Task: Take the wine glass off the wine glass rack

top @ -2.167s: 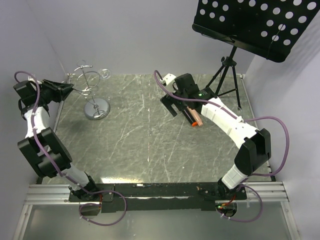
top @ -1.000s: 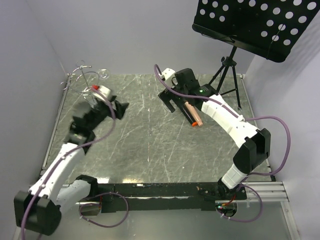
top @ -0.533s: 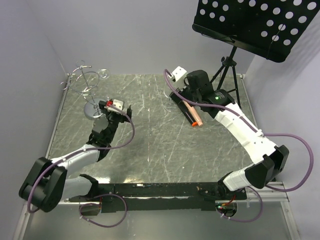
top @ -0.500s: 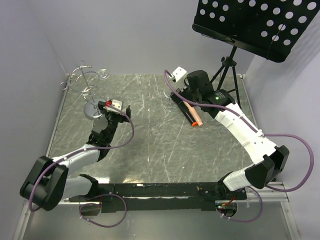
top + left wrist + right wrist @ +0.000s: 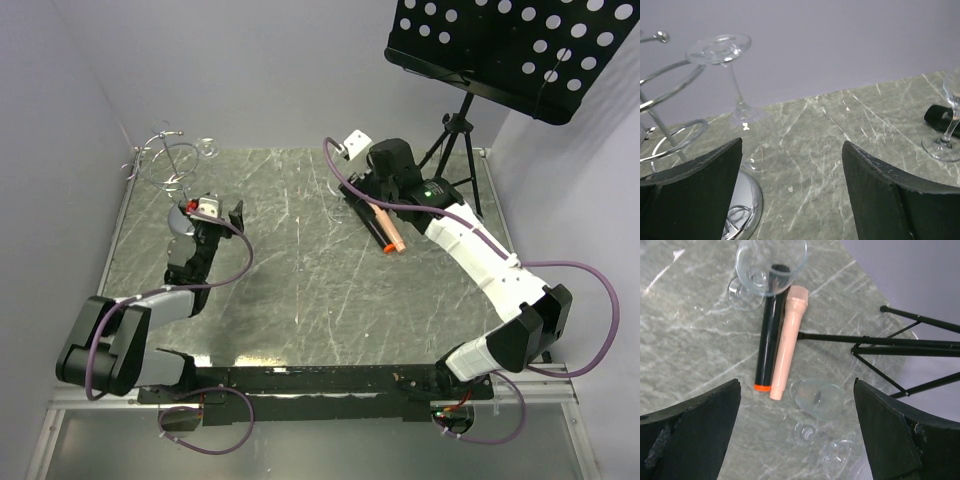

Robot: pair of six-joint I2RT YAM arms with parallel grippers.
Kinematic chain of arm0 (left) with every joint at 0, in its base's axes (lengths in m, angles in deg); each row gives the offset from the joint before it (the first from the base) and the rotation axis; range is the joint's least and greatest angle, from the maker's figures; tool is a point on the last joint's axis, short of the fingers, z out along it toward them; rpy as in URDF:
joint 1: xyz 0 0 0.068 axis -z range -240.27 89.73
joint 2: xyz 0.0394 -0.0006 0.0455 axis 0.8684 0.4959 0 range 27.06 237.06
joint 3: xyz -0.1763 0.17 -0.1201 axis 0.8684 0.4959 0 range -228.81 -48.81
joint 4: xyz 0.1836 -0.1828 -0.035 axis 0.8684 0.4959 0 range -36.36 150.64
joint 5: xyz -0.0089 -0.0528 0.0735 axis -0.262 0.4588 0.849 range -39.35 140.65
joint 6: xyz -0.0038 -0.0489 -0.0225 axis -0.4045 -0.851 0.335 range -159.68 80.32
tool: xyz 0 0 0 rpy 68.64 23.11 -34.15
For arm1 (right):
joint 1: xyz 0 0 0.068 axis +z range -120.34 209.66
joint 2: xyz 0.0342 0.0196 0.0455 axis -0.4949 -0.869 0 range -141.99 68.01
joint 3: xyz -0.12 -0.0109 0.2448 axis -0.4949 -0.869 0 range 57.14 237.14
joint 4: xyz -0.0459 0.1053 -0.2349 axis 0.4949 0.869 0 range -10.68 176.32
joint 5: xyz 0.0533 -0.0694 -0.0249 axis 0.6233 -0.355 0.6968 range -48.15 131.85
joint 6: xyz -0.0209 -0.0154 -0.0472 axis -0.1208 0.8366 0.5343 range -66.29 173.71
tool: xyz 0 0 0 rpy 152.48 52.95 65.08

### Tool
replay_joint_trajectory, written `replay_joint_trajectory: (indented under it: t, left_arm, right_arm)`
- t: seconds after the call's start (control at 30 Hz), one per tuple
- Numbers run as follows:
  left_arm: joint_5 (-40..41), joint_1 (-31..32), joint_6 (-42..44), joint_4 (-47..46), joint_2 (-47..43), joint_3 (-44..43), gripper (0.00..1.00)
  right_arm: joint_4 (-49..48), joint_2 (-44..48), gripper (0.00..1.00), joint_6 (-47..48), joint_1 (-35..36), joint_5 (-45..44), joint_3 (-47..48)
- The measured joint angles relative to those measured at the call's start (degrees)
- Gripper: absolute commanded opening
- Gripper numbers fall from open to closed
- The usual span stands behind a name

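L gripper (image 5: 792,145) wide open, empty, just near-right of rack (image 5: 749,197); wine glass (image 5: 741,106) hangs ungrasped. Grab + lift-off left.

Clear wine glass (image 5: 735,87) upside down on upright chrome wine glass rack (image 5: 747,200)

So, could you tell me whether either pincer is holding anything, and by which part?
Nothing is held. Both the left pincer and the right pincer are open and empty; the glass hangs untouched on the rack.
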Motion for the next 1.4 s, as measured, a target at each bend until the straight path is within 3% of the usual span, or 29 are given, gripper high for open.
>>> replay_joint_trajectory:
  t: [0.1,0.3,0.43,0.6,0.87,1.1,1.4]
  left_arm:
    - [-0.76,-0.2,0.79,-1.01,2.64,-0.31,0.87]
    - [-0.2,-0.24,4.2,-4.83,8.31,-1.36,0.76]
    - [0.07,-0.24,4.59,-5.53,11.74,-2.08,0.74]
    - [1.31,1.42,6.34,-5.81,15.06,-3.34,0.75]
    - [5.88,2.64,11.06,-5.81,20.76,-10.03,0.84]
    - [8.9,2.69,15.56,-6.67,24.68,-14.05,0.87]
    - [13.86,2.73,18.78,-6.95,33.62,-21.68,0.84]
  right_arm:
    - [-2.03,-0.42,1.0,-0.5,0.0,-0.07,0.0]
    - [-2.54,-3.96,1.0,-1.62,-0.02,-1.31,1.64]
    - [-2.12,-5.33,1.0,-1.07,-0.09,-2.29,1.01]
    - [-1.51,-7.17,1.0,-1.01,-0.24,-2.62,1.03]
    - [0.39,-14.19,1.0,-2.21,-0.24,-2.62,5.68]
    - [-1.03,-14.12,1.0,-2.84,-0.59,-1.22,5.22]
    - [-0.92,-14.12,1.0,-4.68,-2.12,-0.92,4.31]
